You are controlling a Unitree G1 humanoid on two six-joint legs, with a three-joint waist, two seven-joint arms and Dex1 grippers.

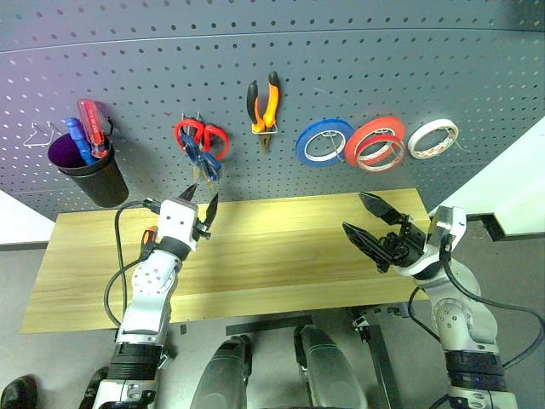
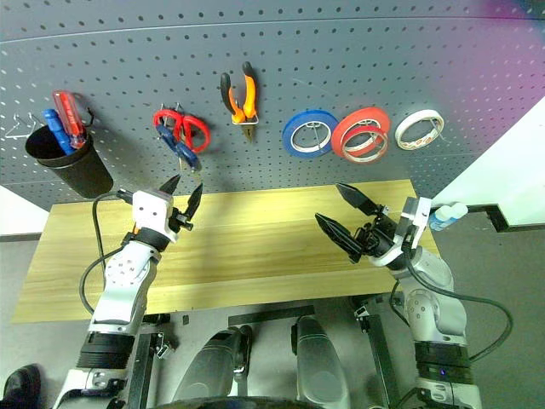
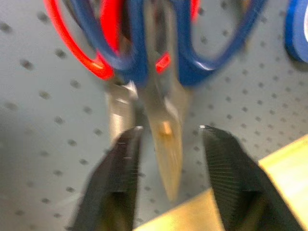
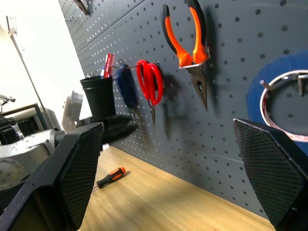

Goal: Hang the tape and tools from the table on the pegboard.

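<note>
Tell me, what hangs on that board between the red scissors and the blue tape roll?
Orange-handled pliers, hung nose down on the pegboard, seen from the head cameras.

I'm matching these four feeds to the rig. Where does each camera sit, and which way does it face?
Left eye and right eye: head, facing forward and down at the pegboard and table; both arms show.
Left wrist: on the left hand, facing the dark-handled scissors; open fingers show.
Right wrist: on the right hand, looking along the board; wide-apart fingers show.
Shared: orange pliers in head and right wrist views.
</note>
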